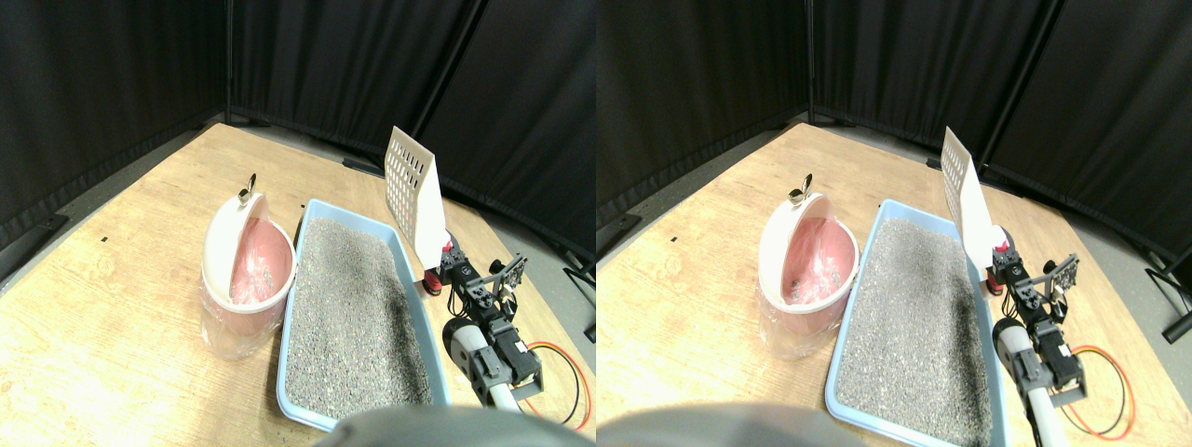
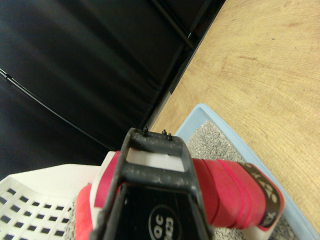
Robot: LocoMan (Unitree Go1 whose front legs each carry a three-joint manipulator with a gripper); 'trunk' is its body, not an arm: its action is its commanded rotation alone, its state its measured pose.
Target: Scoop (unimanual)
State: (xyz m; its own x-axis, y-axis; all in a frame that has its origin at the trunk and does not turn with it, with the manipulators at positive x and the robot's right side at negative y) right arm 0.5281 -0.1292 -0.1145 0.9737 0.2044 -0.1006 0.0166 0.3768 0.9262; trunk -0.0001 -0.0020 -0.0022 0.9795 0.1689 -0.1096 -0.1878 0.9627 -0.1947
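Observation:
A light blue tray [image 1: 290,321] filled with grey litter [image 1: 349,307] lies on the wooden floor. To its left stands a pink bin [image 1: 244,289] with a white swing lid [image 1: 226,237] tipped open. A white slotted scoop [image 1: 414,191] stands upright in the air over the tray's right rim. My right gripper [image 1: 445,264] is shut on its red wrapped handle [image 2: 230,192]. In the wrist view the dark jaw frame of the gripper [image 2: 155,165] lies across that handle, with the scoop [image 2: 35,200] and the litter [image 2: 212,142] behind it.
Black curtains [image 1: 307,65] close off the wooden floor [image 1: 102,307] at the back and on both sides. An orange and black cable [image 1: 570,372] loops on the floor to the right of my arm. A small clip [image 1: 248,190] tops the bin's lid.

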